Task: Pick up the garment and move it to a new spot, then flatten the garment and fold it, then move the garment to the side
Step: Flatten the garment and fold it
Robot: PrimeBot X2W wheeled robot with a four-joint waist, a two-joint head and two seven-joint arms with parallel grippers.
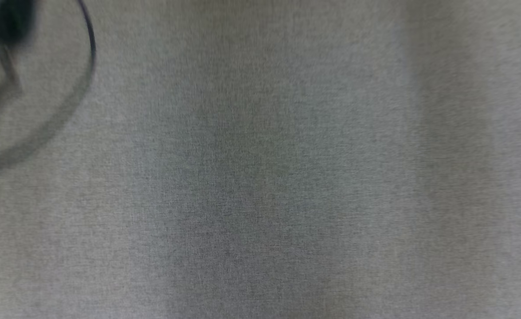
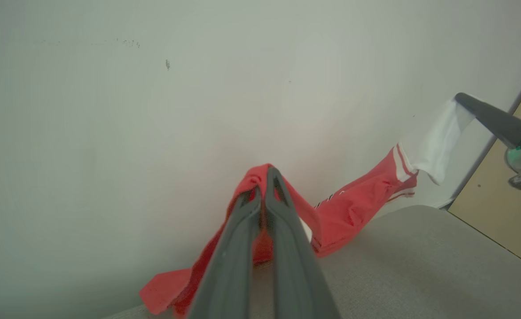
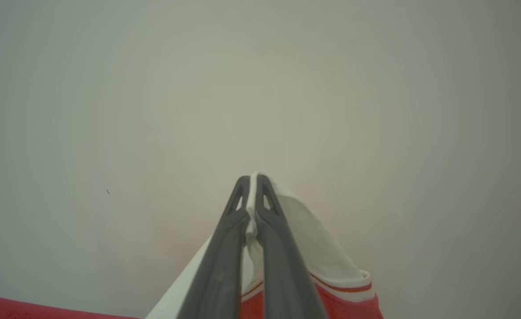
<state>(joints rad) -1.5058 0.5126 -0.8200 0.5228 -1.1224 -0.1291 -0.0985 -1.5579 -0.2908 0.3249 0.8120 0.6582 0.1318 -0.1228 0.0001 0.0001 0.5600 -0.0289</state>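
- The left fingers [image 2: 289, 248] are pressed together on a bunched red fold of the garment [image 2: 353, 204], pinched right at their tips.
- The right fingers [image 3: 278, 257] are clamped on the white sleeve end, which drapes down to their right.
- The cloth sags in a band between the two pairs of fingers, and a red tail trails down below the left pair.
- Judged from this, the pick-up is done. Setting it down at a new spot, flattening, folding and moving it aside are all left.
- Beneath the fingers lies a tabletop [image 2: 420, 266] covered in grey woven cloth.
- Beyond the fingertips is a plain pale wall [image 2: 154, 110], with a wooden panel [image 2: 508, 212] to the right.
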